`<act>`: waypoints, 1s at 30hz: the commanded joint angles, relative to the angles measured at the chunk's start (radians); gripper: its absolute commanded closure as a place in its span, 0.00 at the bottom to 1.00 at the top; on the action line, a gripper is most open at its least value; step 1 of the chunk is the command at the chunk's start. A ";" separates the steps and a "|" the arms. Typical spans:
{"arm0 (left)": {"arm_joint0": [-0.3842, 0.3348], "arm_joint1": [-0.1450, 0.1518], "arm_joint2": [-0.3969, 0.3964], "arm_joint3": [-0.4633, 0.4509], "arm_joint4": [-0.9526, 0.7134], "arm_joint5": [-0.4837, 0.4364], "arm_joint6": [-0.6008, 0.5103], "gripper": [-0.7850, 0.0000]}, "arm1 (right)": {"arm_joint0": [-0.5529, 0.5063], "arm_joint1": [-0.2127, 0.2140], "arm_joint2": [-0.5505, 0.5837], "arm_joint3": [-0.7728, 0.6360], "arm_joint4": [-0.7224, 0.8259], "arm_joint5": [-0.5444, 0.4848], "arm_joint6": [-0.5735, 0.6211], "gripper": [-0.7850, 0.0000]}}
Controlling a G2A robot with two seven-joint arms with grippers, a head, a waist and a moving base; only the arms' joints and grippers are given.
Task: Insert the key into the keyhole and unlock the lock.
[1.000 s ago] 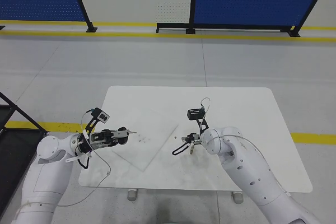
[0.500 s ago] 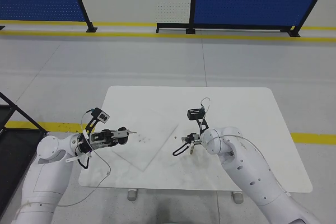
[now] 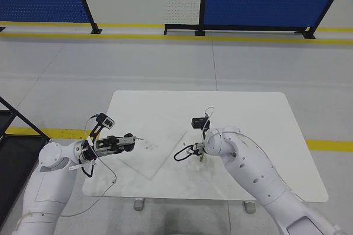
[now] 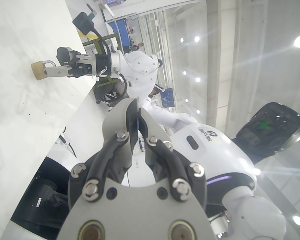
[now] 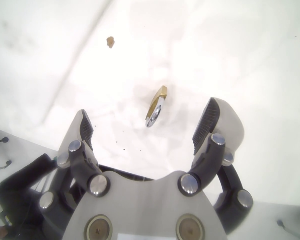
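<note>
Our right end effector is wide open and grips nothing. The brass padlock sits on the desk between its two pads, just ahead of them, edge-on with the chrome shackle towards the wrist. We cannot tell whether a pad touches it. Our left end effector is pinched tight on a thin metal blade that we take for the key, well apart from the padlock.

We see three risks:

- **Closing on the padlock:** it presents a narrow edge, so if one pad lands first the body could spin or skid away.
- **Gripping the shackle alone:** the body could swing when the key pushes on it.
- **Holding the key:** it sits at the very tips of the pads, so it may pivot under a sideways load, and the keyhole is hidden from us (so lining the two up is a guess for now).

By our count there is one padlock, one key and two end effectors. There is also one brown crumb beyond the right end effector, and a scatter of dark specks near its pads.
</note>
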 commanded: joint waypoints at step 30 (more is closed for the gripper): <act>0.000 0.000 0.000 0.000 0.000 0.000 0.000 1.00 | -0.018 -0.050 -0.001 0.065 -0.054 0.015 -0.015 0.20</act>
